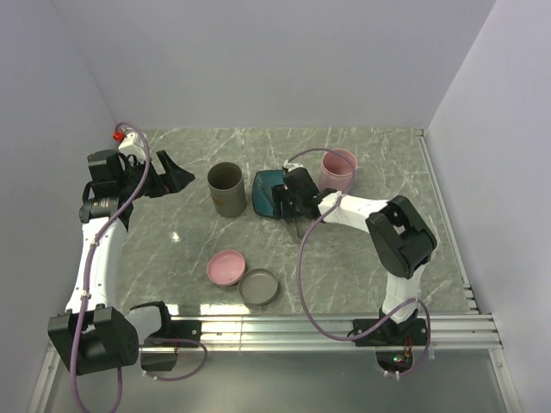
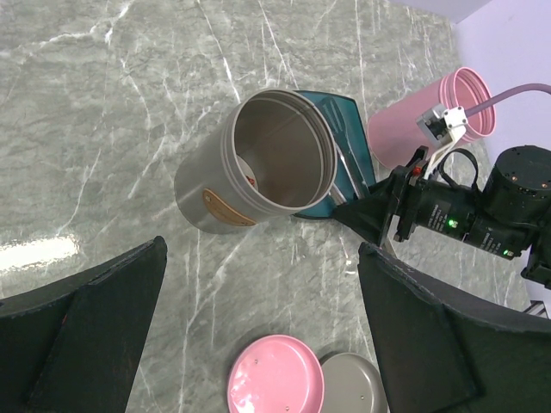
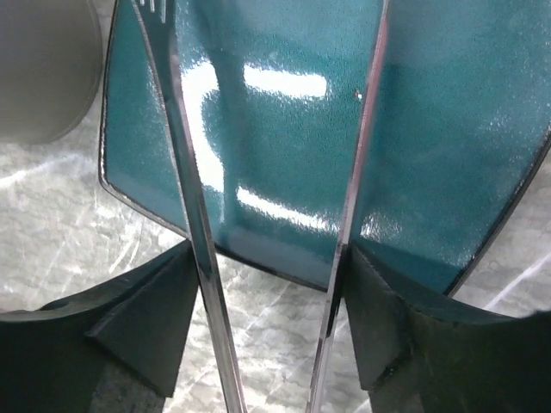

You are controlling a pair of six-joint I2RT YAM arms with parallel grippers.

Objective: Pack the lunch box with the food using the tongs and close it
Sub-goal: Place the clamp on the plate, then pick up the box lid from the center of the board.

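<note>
Sitting lengthwise in the right gripper [image 3: 267, 258], the tongs [image 3: 185, 172] have one silver arm against each finger's inner face, w/ a wide gap btwn the arms. So the fingers stand roughly mid-width, gripping the tool, w/ nothing seen pinched btwn the arms. Long axis runs straight ahead of the fingers, tips out over the teal plate [image 3: 284, 129], which looks bare where visible. Of the food [image 2: 250, 181] only a red speck shows, inside the grey container [image 2: 258, 163], just left of the plate. Both arms are about equally near; next move prob turns on swinging the tips left. Well apart, the left gripper [image 2: 263, 249] hangs wide open, empty. Behind the right wrist stands the pink container [image 1: 337, 169]; nearer the bases lie the pink lid [image 1: 226, 267] and grey lid [image 1: 259, 286], side by side.
</note>
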